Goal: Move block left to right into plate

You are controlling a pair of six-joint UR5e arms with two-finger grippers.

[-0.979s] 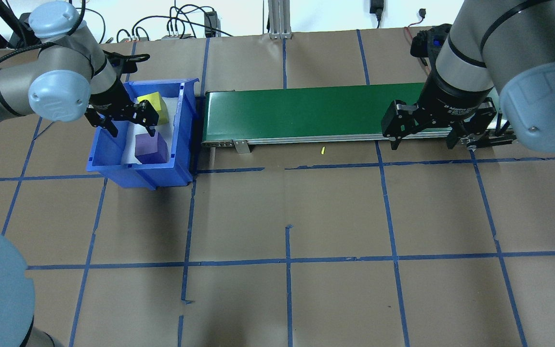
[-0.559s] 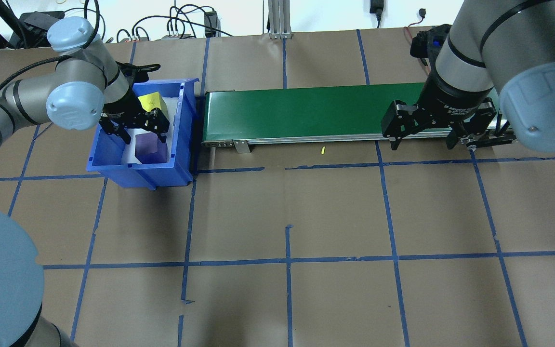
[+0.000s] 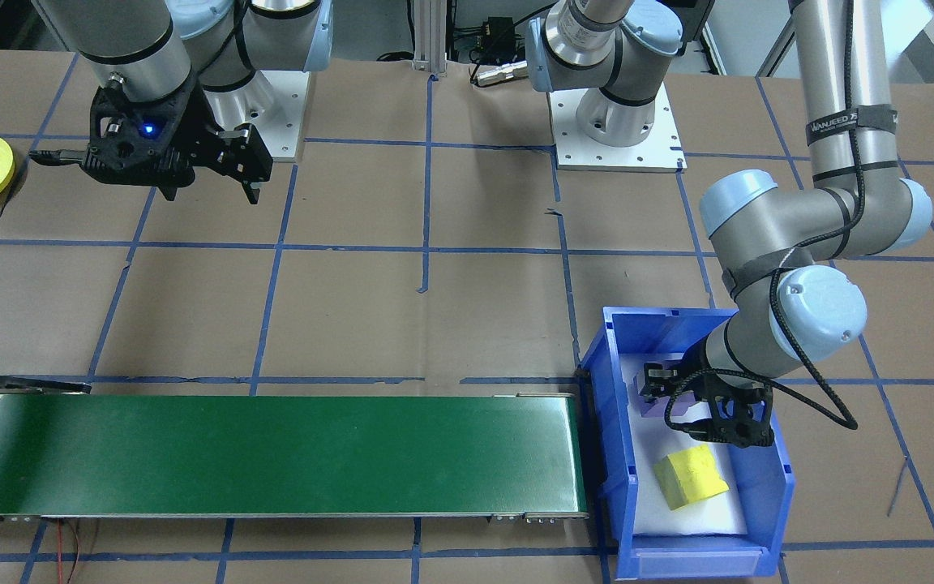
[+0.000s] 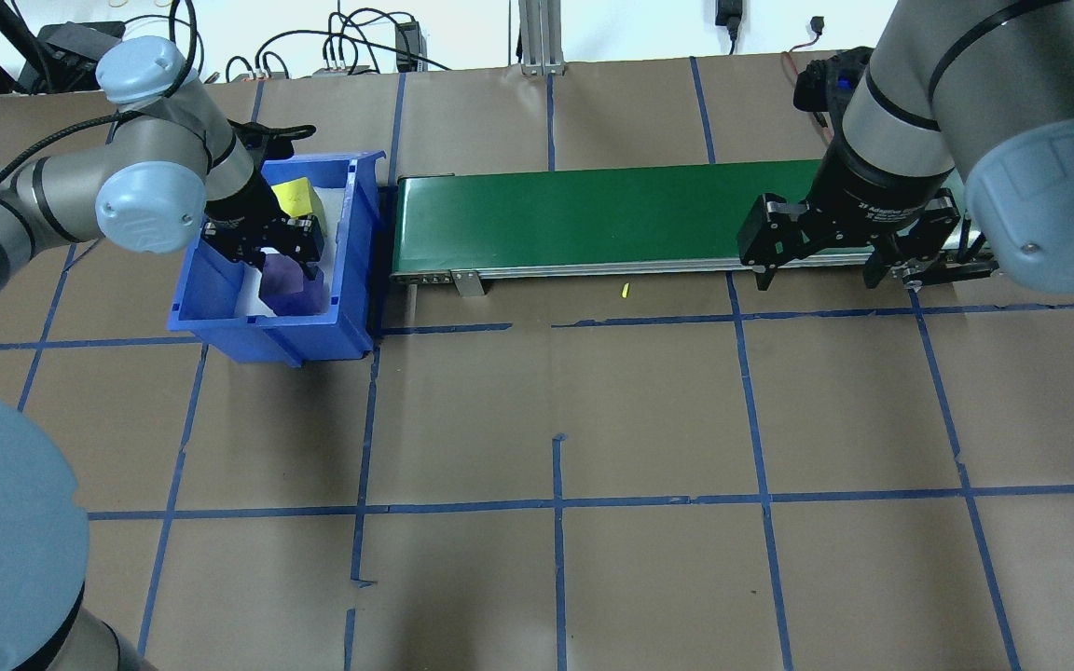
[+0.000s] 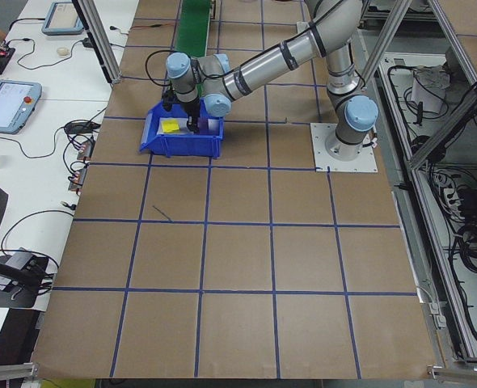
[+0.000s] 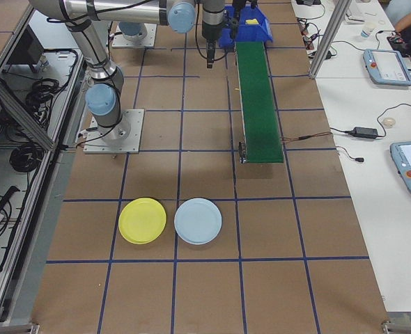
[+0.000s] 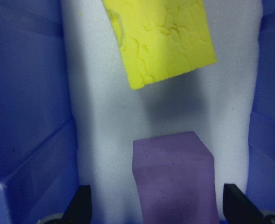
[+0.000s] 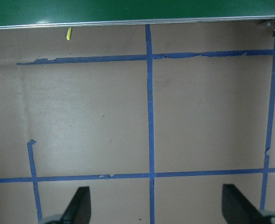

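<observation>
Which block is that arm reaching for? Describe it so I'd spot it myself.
Find the blue bin at the end of the green conveyor belt. Two foam blocks lie on its white liner; it is the purple block, between the open fingers of the left tool, not the yellow block beside it.

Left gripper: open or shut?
Open: the left gripper has both fingertips spread either side of the purple block, not touching.

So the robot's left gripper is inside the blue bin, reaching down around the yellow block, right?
Not quite. The left gripper is inside the blue bin, but it is reaching down around the purple block, not the yellow block. The left wrist view shows the purple one between the open fingers, the yellow one beyond.
</observation>
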